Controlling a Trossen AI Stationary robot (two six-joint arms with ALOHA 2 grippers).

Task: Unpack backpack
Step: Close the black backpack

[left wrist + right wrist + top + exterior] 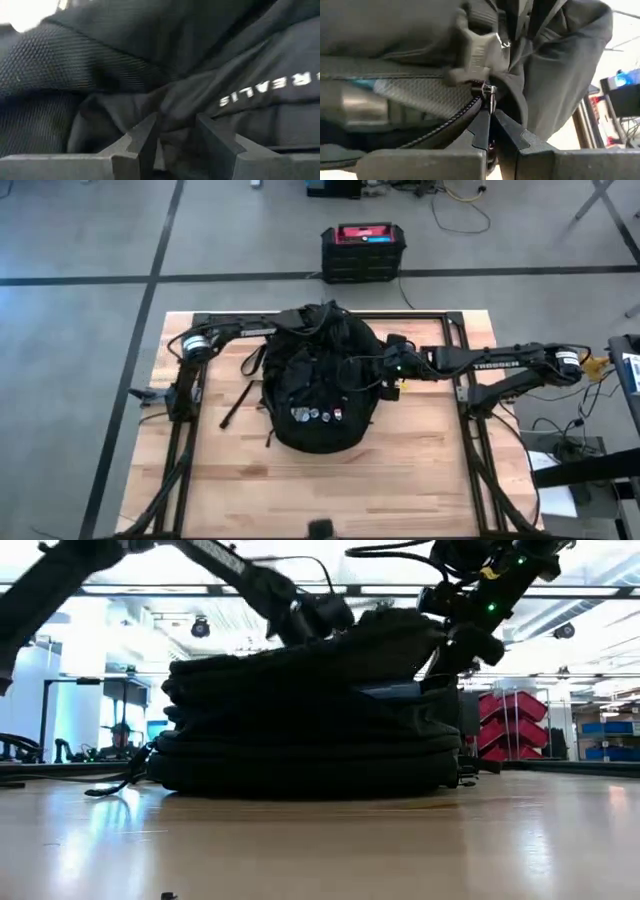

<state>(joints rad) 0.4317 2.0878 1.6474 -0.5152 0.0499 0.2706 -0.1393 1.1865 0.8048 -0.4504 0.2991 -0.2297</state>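
A: Right wrist view, right end effector [491,125]?
B: Fingers pinched on the zipper pull [489,91] at the backpack [320,380] side.
A: Left end effector [175,132]?
B: Fingers spread, pressed into fabric at the backpack's far end; backpack mid-counter [420,480].

The backpack [320,385] is black, with a row of small white, grey and red tags [317,414] near the backpack's front edge; white lettering [280,87] shows on its fabric, a black mesh panel [55,65] beside it, and a grey woven lining [415,95] by the black zip [455,120] with its silver pull [490,92]. The table [420,480] is pale wood with a black frame. Both arms are black; the right arm [500,364] carries white lettering. Beyond the table's far edge a black box [363,252] has a red top. The floor [80,240] is grey with dark lines.
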